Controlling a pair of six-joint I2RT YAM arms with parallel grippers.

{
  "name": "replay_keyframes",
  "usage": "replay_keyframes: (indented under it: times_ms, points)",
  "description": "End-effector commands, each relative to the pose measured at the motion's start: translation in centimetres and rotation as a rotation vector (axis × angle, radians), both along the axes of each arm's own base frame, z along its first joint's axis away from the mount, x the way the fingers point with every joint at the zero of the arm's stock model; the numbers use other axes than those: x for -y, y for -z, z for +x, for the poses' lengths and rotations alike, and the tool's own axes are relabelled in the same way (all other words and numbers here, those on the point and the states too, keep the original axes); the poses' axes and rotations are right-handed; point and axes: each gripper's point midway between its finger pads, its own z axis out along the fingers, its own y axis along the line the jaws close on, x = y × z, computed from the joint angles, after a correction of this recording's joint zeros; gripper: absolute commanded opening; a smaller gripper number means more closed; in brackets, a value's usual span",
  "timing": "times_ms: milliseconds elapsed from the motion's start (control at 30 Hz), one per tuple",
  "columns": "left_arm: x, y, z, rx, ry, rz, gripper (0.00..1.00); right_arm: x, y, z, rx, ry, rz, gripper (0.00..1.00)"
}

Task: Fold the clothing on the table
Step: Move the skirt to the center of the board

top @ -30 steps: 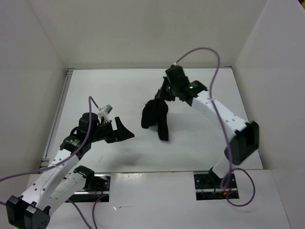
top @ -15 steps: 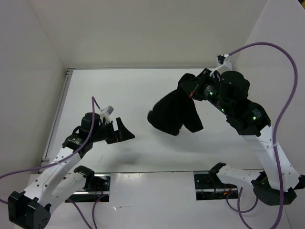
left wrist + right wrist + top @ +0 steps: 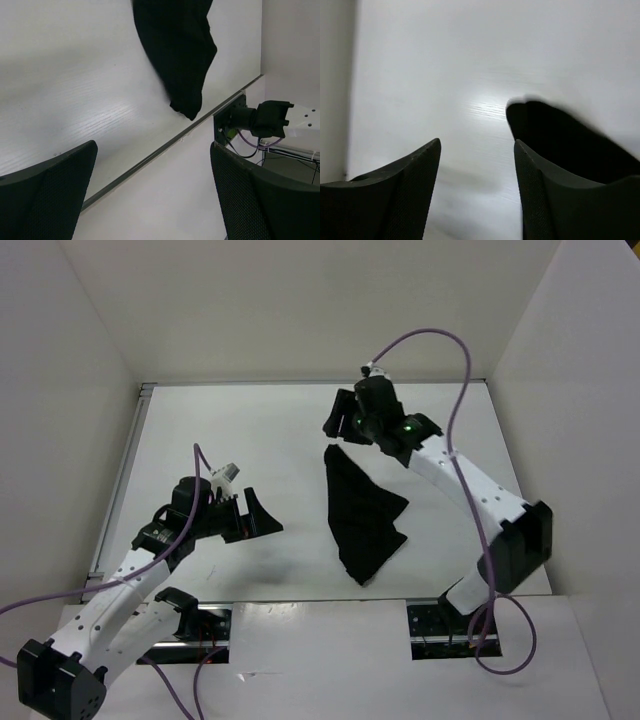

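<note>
Clothing [image 3: 362, 515] — black, one piece, lying spread on the counter [image 3: 230, 430], far tip just beneath the right hand [image 3: 336, 426], which clenched it aloft a second ago and is now released, empty. Left hand [image 3: 262, 520] — released, well apart. Judged ready for a first fold.

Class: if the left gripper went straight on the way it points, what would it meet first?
Probably the black garment, lying ahead of the left gripper on the table; height is hard to judge.

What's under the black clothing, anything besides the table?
Only the white table shows around the clothing, which lies spread on it. Nothing pokes out from its edges. What the fabric itself covers, including any doubled layers, cannot be seen.
</note>
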Motion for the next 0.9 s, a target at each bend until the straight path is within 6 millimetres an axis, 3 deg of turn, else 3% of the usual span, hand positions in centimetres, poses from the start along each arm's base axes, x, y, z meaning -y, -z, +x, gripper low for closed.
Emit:
replay_keyframes:
  times_ms: [0,33,100,133,200,300,400,633,700,867]
  points:
    - [0.2,-0.7,0.2,0.032,-0.008,-0.022,1.0,1.2,1.7,2.1,-0.001,0.08,-0.088,0.66]
    - [0.1,-0.7,0.2,0.032,-0.008,-0.022,1.0,2.0,1.8,2.0,-0.012,0.114,-0.11,0.66]
    - [0.1,-0.6,0.1,0.022,-0.008,-0.018,1.0,3.2,4.6,0.7,-0.109,0.155,-0.156,0.66]
    - [0.1,-0.4,0.1,0.014,-0.008,-0.015,1.0,4.1,6.6,-0.4,-0.161,0.176,-0.188,0.66]
    - [0.1,-0.1,0.2,0.005,-0.008,-0.012,1.0,6.0,8.2,-2.3,-0.228,0.245,-0.213,0.66]
    - [0.1,0.2,0.1,-0.004,-0.008,-0.009,1.0,9.7,13.2,-5.5,-0.384,0.326,-0.248,0.66]
    - [0.2,0.0,0.1,0.003,0.0,-0.017,1.0,12.0,16.7,-8.3,-0.508,0.362,-0.257,0.66]
    - [0.3,0.5,-0.2,-0.016,0.007,-0.015,1.0,14.2,20.9,-12.4,-0.665,0.407,-0.297,0.66]
    - [0.3,0.5,-0.2,-0.016,0.007,-0.015,1.0,14.1,21.4,-12.2,-0.68,0.408,-0.309,0.66]
    - [0.3,0.5,-0.2,-0.016,0.007,-0.015,1.0,14.8,25.1,-12.3,-0.775,0.432,-0.371,0.65]
